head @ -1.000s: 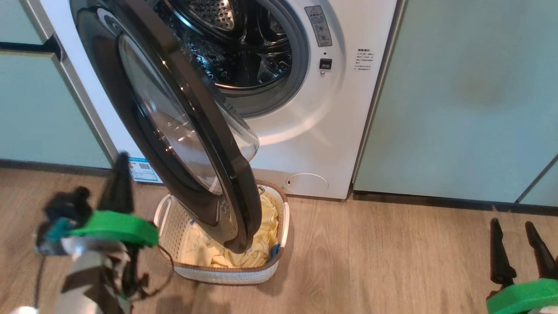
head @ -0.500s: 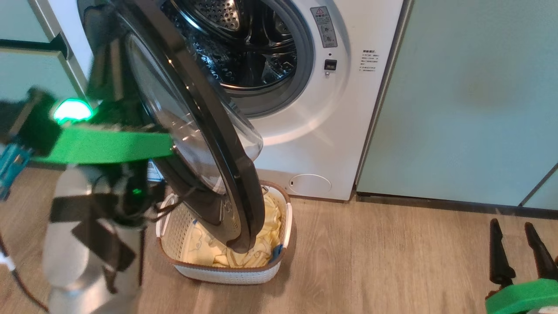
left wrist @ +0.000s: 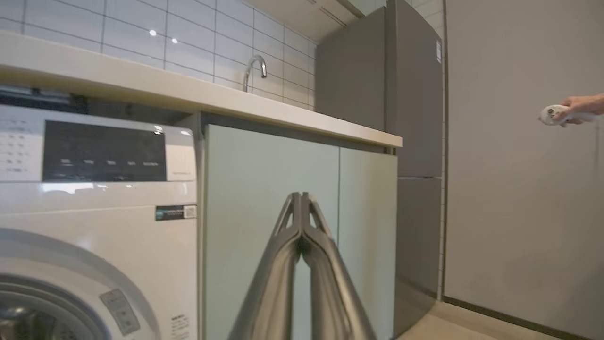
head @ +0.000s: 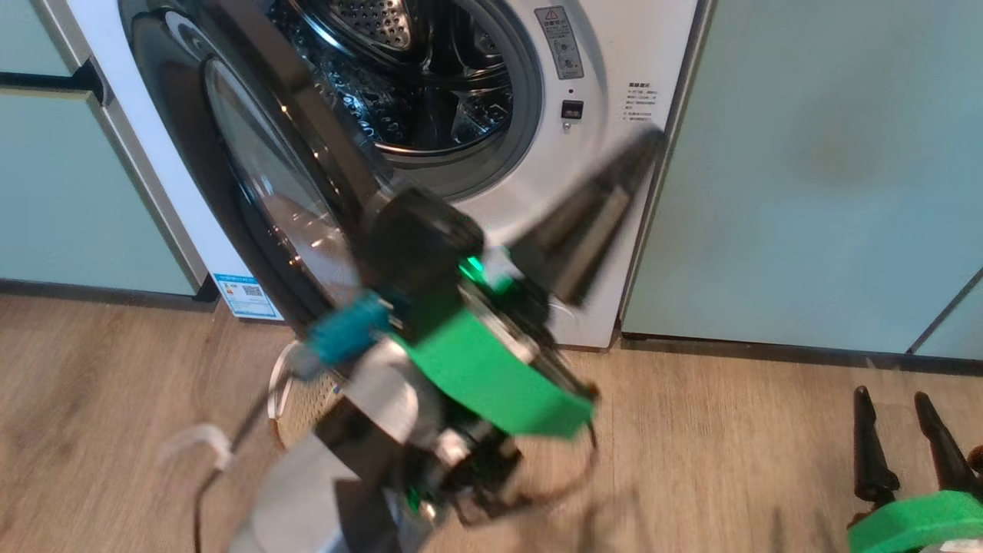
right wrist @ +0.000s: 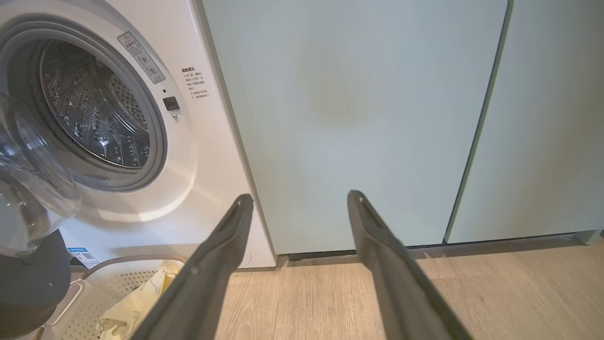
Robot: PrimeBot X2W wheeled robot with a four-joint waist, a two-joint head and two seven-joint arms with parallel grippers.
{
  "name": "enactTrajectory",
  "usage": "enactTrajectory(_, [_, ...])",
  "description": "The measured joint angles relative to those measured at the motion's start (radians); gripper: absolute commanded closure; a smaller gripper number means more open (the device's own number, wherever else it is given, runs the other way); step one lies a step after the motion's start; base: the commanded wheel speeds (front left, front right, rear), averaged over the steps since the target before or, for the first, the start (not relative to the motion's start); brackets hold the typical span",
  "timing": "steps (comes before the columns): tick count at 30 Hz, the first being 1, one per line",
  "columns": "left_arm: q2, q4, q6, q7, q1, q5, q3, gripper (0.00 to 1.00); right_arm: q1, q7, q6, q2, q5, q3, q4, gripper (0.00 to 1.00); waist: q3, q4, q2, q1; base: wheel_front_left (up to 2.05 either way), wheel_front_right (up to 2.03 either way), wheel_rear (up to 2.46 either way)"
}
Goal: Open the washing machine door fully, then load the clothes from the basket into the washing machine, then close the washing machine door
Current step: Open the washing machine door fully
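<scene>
The washing machine (head: 591,84) stands with its steel drum (head: 415,77) exposed. The black-rimmed washing machine door (head: 253,169) hangs partly open at the left, its glass bowl (right wrist: 28,174) bulging toward the drum. My left gripper (head: 633,157), blurred, is raised in front of the door and points up-right; its fingers (left wrist: 300,203) are pressed together and hold nothing. The basket (head: 299,403) sits on the floor under the door, mostly hidden by my left arm. Pale yellow clothes (right wrist: 137,302) lie in the basket (right wrist: 108,283). My right gripper (head: 902,430) rests open at the lower right, fingers (right wrist: 226,245) apart.
Pale teal cabinets (head: 806,169) flank the machine on both sides. A wooden floor (head: 729,445) runs in front. At the right edge of the left wrist view, a person's hand (left wrist: 573,109) holds a small white controller, with a grey fridge (left wrist: 410,141) nearby.
My left arm has swung from the left of the door up and across to the middle, in front of the door and basket. The right gripper has stayed put. The camera shifted slightly.
</scene>
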Motion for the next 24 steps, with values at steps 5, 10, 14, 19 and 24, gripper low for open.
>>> enactTrajectory(5, [0.003, 0.02, 0.019, 0.0, 0.022, -0.027, -0.12, 1.0, 0.0, 0.0, 0.0, 0.0, 0.005, -0.001, 0.0, 0.0, 0.002, 0.001, 0.0, 0.0, 0.0, 0.0, 0.0])
enactTrajectory(10, [0.007, 0.078, 0.028, -0.002, 0.057, -0.043, -0.256, 1.0, 0.0, 0.0, 0.0, 0.0, 0.005, -0.003, 0.001, 0.0, 0.002, 0.005, 0.0, 0.0, 0.0, 0.0, 0.0])
enactTrajectory(14, [0.009, 0.137, 0.04, -0.016, 0.082, -0.043, -0.322, 1.0, 0.0, 0.0, 0.0, 0.001, 0.005, -0.002, 0.003, 0.0, 0.002, 0.005, 0.0, 0.0, 0.0, 0.0, 0.0])
enactTrajectory(19, [0.012, 0.264, 0.043, -0.087, 0.099, 0.004, -0.388, 1.0, 0.0, 0.0, 0.0, 0.001, 0.005, 0.0, 0.003, 0.0, 0.002, 0.003, 0.0, 0.0, 0.0, 0.0, 0.0])
enactTrajectory(24, [0.02, 0.405, 0.043, -0.152, 0.103, 0.043, -0.411, 1.0, 0.0, 0.0, 0.0, 0.001, 0.005, 0.002, 0.006, 0.0, 0.001, 0.005, 0.0, 0.0, 0.0, 0.0, 0.0])
